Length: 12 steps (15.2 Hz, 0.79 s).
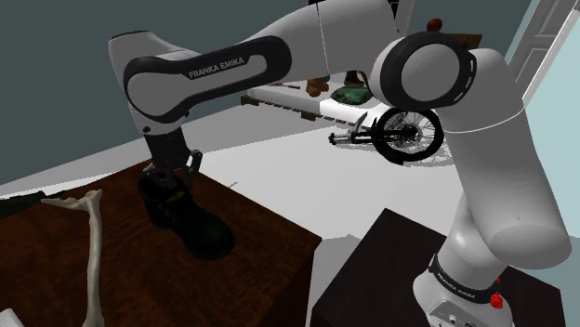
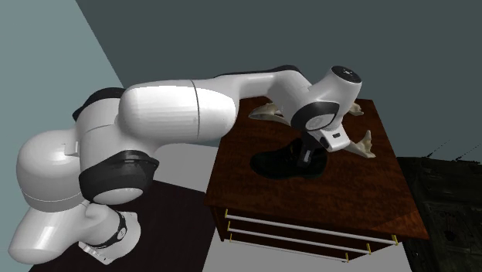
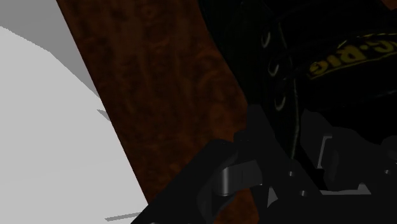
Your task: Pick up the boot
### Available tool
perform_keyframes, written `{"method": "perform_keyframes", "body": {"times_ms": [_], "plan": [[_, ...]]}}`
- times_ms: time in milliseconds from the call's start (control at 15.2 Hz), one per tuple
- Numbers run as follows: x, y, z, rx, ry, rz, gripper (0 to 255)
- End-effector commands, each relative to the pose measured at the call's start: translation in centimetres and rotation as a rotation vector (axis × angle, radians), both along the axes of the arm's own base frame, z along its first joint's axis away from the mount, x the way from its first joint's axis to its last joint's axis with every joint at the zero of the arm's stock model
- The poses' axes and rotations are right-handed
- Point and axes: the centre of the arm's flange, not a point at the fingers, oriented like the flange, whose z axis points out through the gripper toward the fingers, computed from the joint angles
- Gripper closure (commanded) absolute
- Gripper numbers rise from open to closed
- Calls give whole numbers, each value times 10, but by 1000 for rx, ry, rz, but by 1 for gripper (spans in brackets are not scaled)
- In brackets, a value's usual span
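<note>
The black boot (image 1: pixel 197 228) is standing sole-down on the dark wooden cabinet (image 1: pixel 265 246), its toe pointing toward the shoulder view's lower right. The black gripper (image 1: pixel 171 176) is hanging down right at the top of the boot's shaft, over the heel end. Black against black, it is not showing whether it is spread or pinching the boot. In the wrist view, the boot's eyelets and yellow lettering are sitting just beside the gripper. 2 pale bones are lying near the boot, apart from it.
</note>
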Motion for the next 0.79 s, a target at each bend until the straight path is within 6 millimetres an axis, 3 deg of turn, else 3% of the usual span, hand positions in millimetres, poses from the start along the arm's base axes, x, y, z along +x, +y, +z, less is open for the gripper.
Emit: {"method": "perform_keyframes", "body": {"times_ms": [0, 132, 726], "plan": [[0, 0, -1, 0, 2, 1, 255], [0, 1, 0, 0, 2, 0, 255], [0, 1, 47, 0, 2, 0, 255]]}}
